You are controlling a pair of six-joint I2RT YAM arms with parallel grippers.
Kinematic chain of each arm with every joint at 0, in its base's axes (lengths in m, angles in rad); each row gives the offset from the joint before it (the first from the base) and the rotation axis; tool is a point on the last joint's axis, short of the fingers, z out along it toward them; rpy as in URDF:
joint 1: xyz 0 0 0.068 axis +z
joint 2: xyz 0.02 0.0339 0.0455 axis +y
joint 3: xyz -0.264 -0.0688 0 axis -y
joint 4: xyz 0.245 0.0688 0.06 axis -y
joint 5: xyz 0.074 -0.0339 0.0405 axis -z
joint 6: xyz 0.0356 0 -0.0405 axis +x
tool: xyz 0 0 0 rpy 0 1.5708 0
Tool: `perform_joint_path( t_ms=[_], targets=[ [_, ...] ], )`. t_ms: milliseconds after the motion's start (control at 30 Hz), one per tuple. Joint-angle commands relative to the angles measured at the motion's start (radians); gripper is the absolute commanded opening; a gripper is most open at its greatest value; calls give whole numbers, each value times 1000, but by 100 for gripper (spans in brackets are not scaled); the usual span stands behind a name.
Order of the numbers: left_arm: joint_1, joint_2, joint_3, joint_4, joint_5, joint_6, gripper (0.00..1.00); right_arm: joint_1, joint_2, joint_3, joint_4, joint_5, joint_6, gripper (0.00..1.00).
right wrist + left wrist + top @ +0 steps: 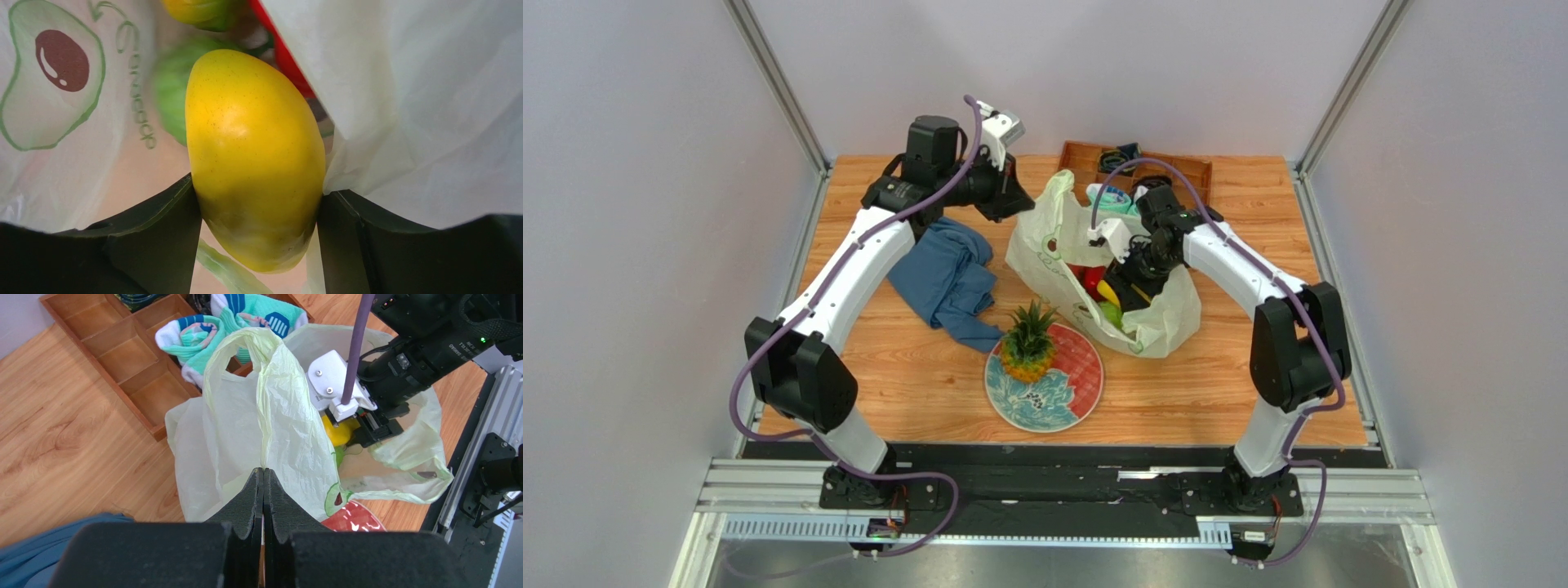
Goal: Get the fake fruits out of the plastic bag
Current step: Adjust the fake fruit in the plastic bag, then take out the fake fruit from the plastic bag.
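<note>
- top view: the left gripper (1016,200) is closed on the far-left rim of the bag (1167,325) and holds its mouth up. the right gripper (1133,276) is down inside the mouth. the pineapple (1028,343) stands on the plate (1071,390), just near of the bag. risk: a straight lift could drag the thin film along with the wrist. that would tip the bag onto the plate and knock the pineapple over.
- left wrist view: the jaws are shut with a fold of film pinched between them. the mango (336,432) shows yellow under the right gripper's body. risk: the pinch is on one thin fold, so a tug from the other arm could slip or tear it. the mouth would then collapse over the fruit. the socks (202,334) in the tray (116,352) lie just beyond the bag, and a swinging bag could brush them.
- right wrist view: the fingers (162,229) press both sides of the mango, gripping one end of it. film lies against the right finger, and i cannot tell whether any is caught. risk: the mango is smooth and tapered, so it could pivot or squirt out. trapped film would bring the bag up too. the green fruit (169,98) and the pepper (285,55) lie deeper in the bag.
</note>
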Motion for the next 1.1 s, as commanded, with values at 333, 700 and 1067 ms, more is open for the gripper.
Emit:
perform_joint_path(
  t_ms=[333, 700, 1067],
  targets=[
    [-7, -29, -6, 33, 27, -6, 0, 9, -209, -85, 112, -46, -61, 96],
    [-7, -18, -12, 25, 29, -9, 0, 91, -175, -53, 57, -77, -235, 82],
    [-7, -8, -12, 8, 27, -9, 0, 85, 70, 23, 86, 84, -407, 89]
  ],
)
